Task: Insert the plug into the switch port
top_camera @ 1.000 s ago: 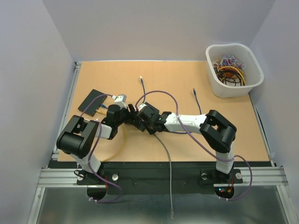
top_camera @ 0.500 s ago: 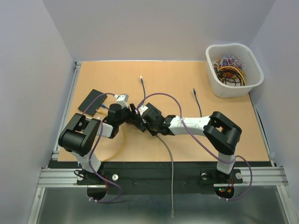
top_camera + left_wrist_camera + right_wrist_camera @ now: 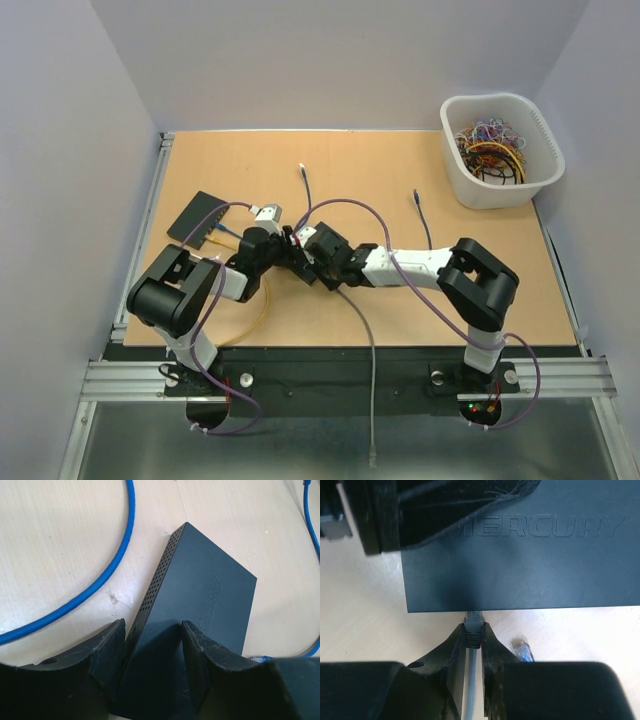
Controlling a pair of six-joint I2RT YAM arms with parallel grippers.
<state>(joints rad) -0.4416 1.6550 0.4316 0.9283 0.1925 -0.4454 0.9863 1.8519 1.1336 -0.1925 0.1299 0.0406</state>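
1. R gripper [image 3: 473, 628]: I see it pressed together on the grey moulded plug [image 3: 473, 622] of the grey cable [image 3: 366, 345], one finger each side of the plug.
2. The plug nose meets the near long edge of the flat black plastic switch box [image 3: 545, 570], which has MERCURY embossed on top. I can't tell whether the nose sits in a port or only touches the face; the ports are hidden from me.
3. L gripper [image 3: 152, 627]: fingers [image 3: 107, 650] spread. One finger is beside the box's vented side wall, the other over its top face, & the box runs on past that finger. I can't tell if either pad touches it.
4. In R wrist view the L gripper hangs over one far corner of the box, w/ its shadow across the lettering.
5. The switch box lies flat on the tan wooden table [image 3: 400, 170]. In overhead view both arms meet mid-left of the table & cover that spot.
6. Overhead also shows a flat black box [image 3: 198, 217] left-rear, near the L wrist. I can't tell if it's the same unit.
7. On the table beside the switch box curves a blue round cable [image 3: 112, 575]. A loose blue-tipped plug [image 3: 521, 650] lies just beside the R fingers, near the box edge but not touching it.
8. A white plastic bin [image 3: 470, 190] of tangled coloured wires stands right-rear, well apart.
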